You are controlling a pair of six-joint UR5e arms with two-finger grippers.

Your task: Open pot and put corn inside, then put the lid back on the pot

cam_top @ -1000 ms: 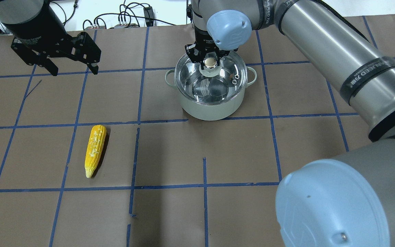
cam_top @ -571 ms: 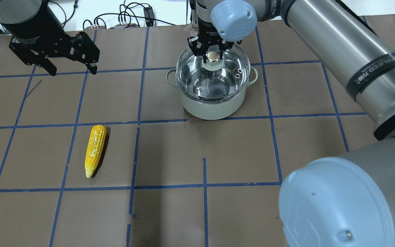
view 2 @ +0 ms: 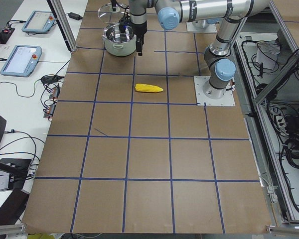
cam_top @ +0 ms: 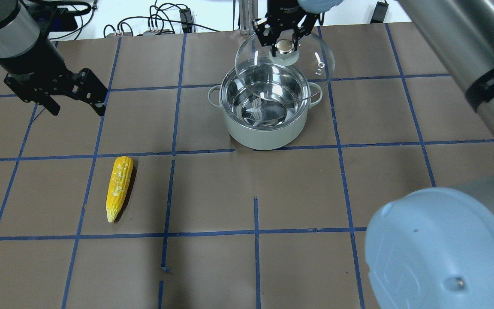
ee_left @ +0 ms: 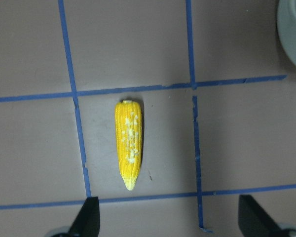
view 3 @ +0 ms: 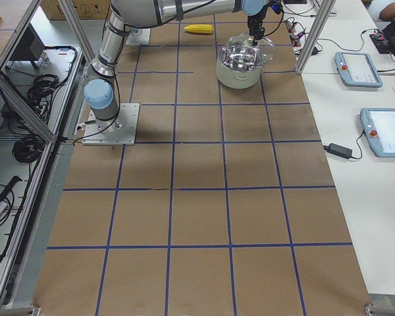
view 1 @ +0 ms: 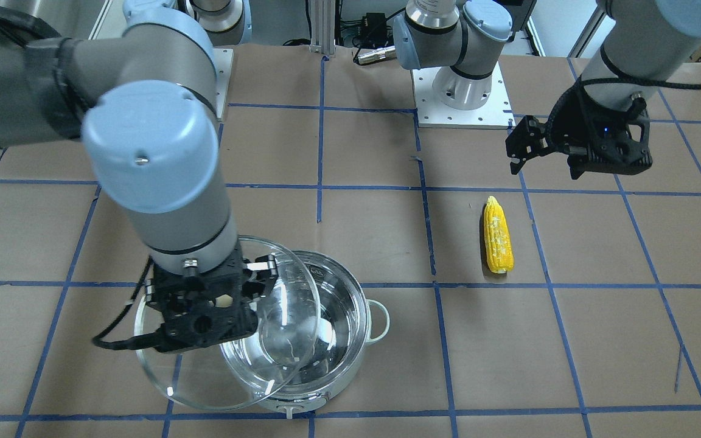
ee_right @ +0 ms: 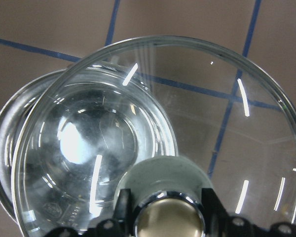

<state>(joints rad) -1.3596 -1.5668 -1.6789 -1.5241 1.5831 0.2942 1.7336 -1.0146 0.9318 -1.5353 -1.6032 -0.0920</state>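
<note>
The pot (cam_top: 264,135) stands open on the brown table, empty, and shows in the front view (view 1: 359,350). My right gripper (cam_top: 284,43) is shut on the knob of the clear glass lid (cam_top: 311,68). It holds the lid about level in the air, above and beyond the pot's far rim. The lid also shows in the front view (view 1: 283,316) and the right wrist view (ee_right: 197,113). The corn (cam_top: 119,186) lies on the table to the pot's near left, in the left wrist view (ee_left: 129,143) too. My left gripper (cam_top: 77,107) is open and empty, above the table beyond the corn.
Blue tape lines grid the table. Cables and a power strip (cam_top: 185,19) lie past the far edge. My right arm's elbow (cam_top: 440,253) fills the near right of the overhead view. The left arm's base plate (view 1: 460,97) sits behind the corn.
My right gripper has lifted the lid off the pot and carried it up, away and slightly right. My left gripper has moved a little left and nearer.
</note>
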